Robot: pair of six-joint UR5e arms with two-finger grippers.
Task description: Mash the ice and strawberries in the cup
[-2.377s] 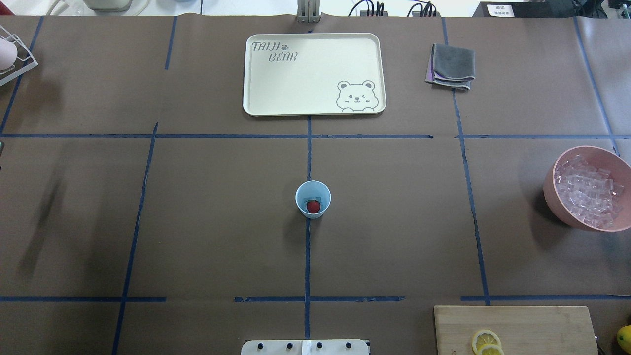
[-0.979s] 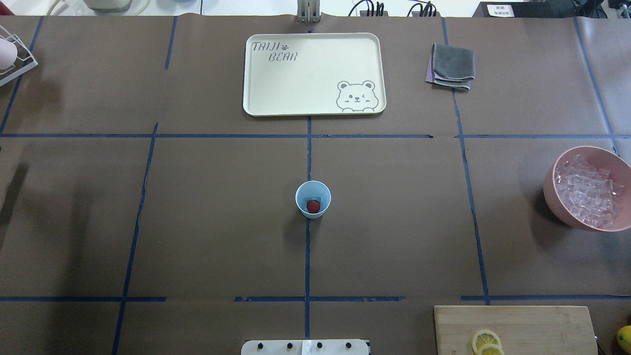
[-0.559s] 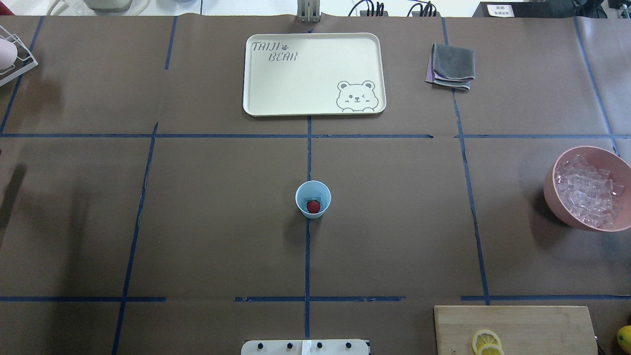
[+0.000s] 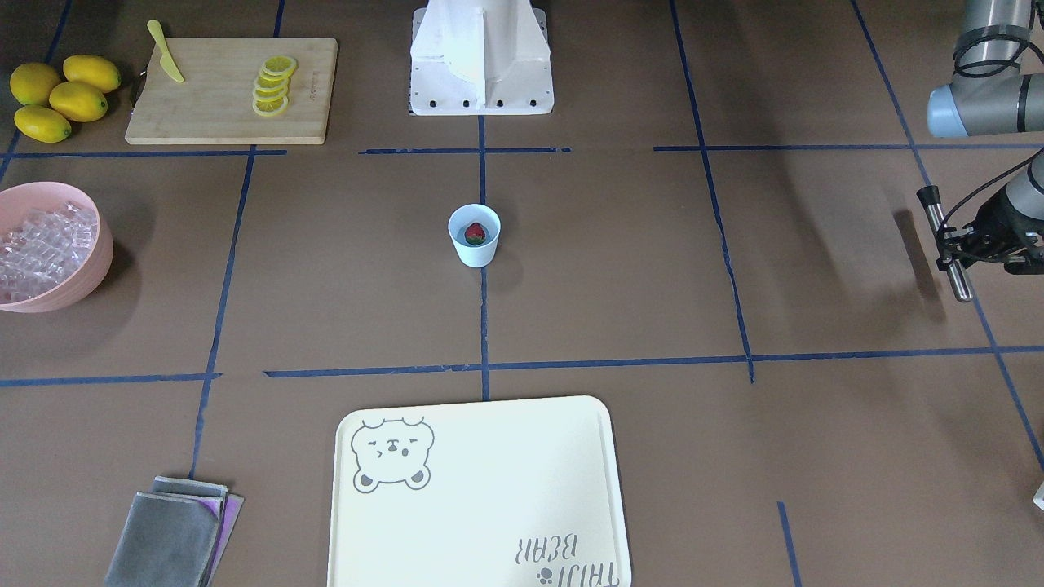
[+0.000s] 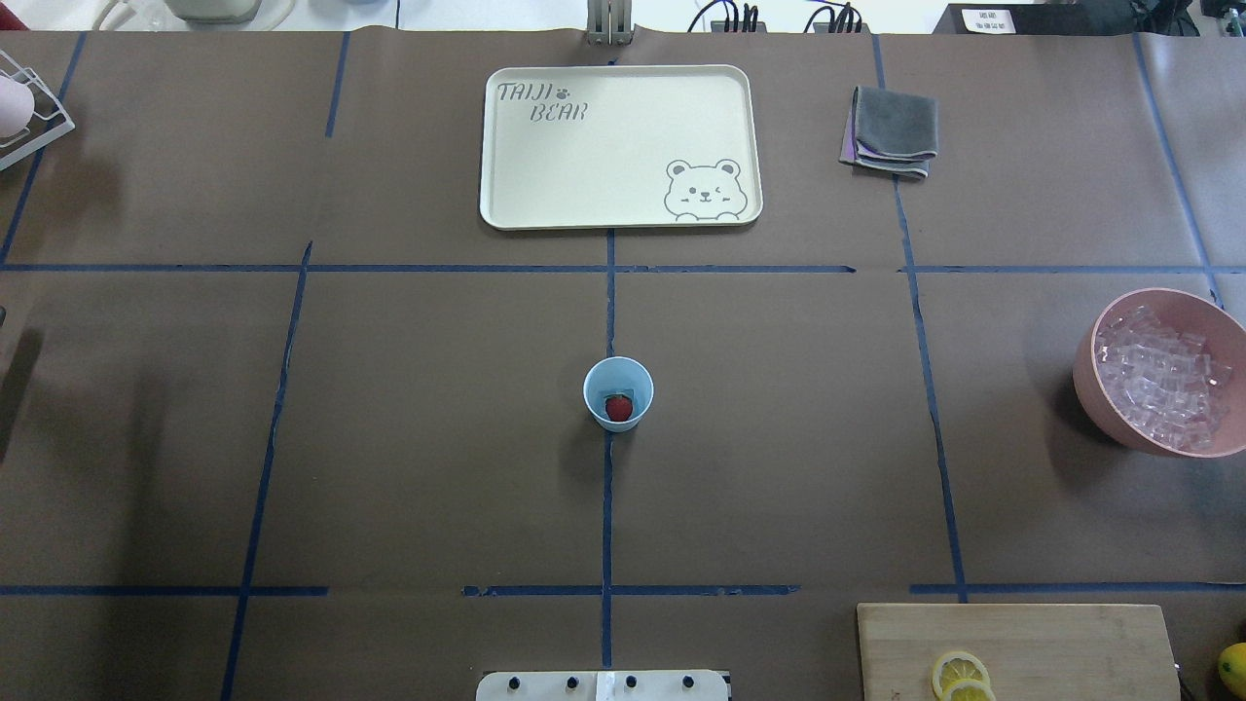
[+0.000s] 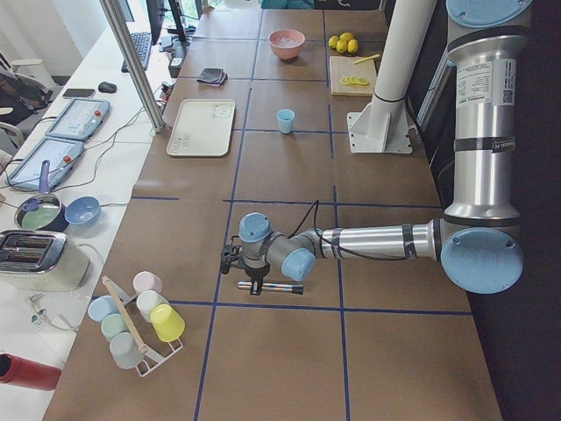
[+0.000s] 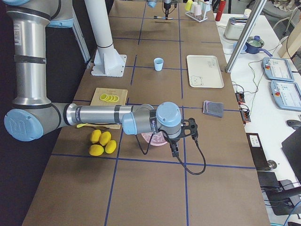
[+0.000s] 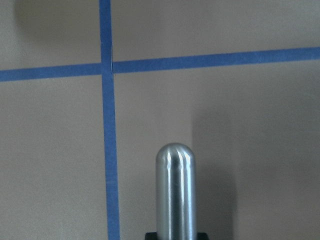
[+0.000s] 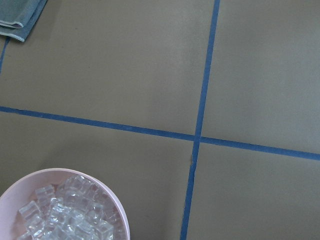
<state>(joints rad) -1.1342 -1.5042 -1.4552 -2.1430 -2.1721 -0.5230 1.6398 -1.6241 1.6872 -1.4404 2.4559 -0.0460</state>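
Main change is the shadow far out on the cup's left: over the last couple of seconds it slid from the open table out to the overhead view's edge. So the left arm has carried its tool further from the cup, not toward it. Cup, berry and bowl haven't shifted. The left gripper has its fingers clamped on a metal rod, the muddler by the look of it, and holds it well off to the cup's left, rounded tip over bare table in the wrist view. The strawberry sits in the bottom of the cup, whole. The ice is piled in the pink bowl, well apart on the cup's right; can't tell whether any cube is in the cup. The right gripper hangs beside that bowl, over its far rim from the cup, seen only in the side view, so can't tell if its fingers are apart or together. My read: tool is in hand but mashing hasn't started, ice probably has to go in first, and the rod is being set down on the table where it is.
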